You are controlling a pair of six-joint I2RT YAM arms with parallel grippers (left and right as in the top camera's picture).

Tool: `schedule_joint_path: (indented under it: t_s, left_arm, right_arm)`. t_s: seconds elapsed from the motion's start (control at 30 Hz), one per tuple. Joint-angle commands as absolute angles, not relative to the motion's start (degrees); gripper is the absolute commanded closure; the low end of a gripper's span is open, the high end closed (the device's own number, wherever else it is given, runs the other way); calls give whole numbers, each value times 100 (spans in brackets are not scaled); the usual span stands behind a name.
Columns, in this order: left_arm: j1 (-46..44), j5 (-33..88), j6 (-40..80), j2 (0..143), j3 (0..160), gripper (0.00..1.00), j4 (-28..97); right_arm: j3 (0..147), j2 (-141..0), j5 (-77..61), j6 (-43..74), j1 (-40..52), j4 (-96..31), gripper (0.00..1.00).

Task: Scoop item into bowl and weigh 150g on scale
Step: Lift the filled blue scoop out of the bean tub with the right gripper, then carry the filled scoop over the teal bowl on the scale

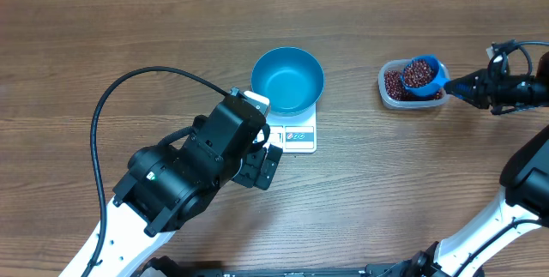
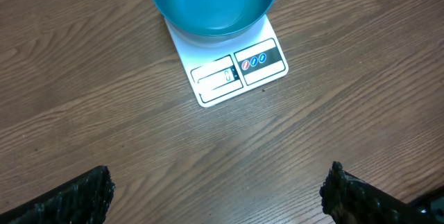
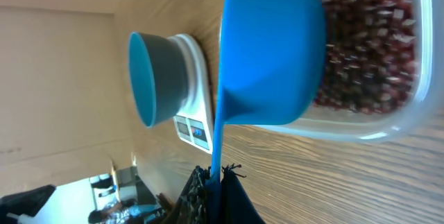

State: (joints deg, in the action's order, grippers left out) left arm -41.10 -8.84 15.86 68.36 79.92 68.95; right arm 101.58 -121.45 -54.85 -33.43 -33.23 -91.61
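Note:
The bright-blue bowl (image 1: 287, 80) stands on the white scale (image 1: 298, 137) and holds nothing. Dark red-brown beans (image 1: 393, 83) lie in a clear tub (image 1: 383, 78) to the right. A small blue scoop (image 1: 423, 75), heaped with beans, hovers over the tub. My right gripper (image 1: 468, 89) is shut on the scoop's handle; the right wrist view shows the scoop (image 3: 270, 50) above the beans (image 3: 368, 44), with the gripper (image 3: 220, 182) clamped on the thin handle. My left gripper (image 1: 268, 164) hangs open just in front of the scale (image 2: 236, 71) and bowl (image 2: 214, 2), its fingers (image 2: 76, 196) wide apart over bare wood.
The left arm's black body (image 1: 184, 178) and its looping cable (image 1: 111, 114) cover the front left of the wooden table (image 1: 129, 37). The right arm (image 1: 523, 174) reaches in from the right edge.

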Motion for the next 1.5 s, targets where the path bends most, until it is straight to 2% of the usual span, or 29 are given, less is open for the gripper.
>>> schedule_joint_path:
  t_s: [0.0,0.67,1.03,1.3,1.47]
  left_arm:
    - [-4086,-956,1479,6781,8106,0,6877]
    - [-4084,-956,1479,6781,8106,0,6875]
    - [-4084,-956,1479,6781,8106,1,6877]
    - [-4086,-956,1479,6781,8106,0,6875]
    - [-4086,-956,1479,6781,8106,1,6875]
  right_arm:
    - [10127,-12097,-6055,-3787,-3323,-9273,96]
    - [10125,-12097,-6976,-4115,-3214,-9703,96]
    - [10237,-12097,-7725,-4233,-1697,-9568,96]
    - [11196,-12097,-7721,-4182,-360,-9432,96]
    - [11660,-12097,-7343,-3972,115,-8910,96]
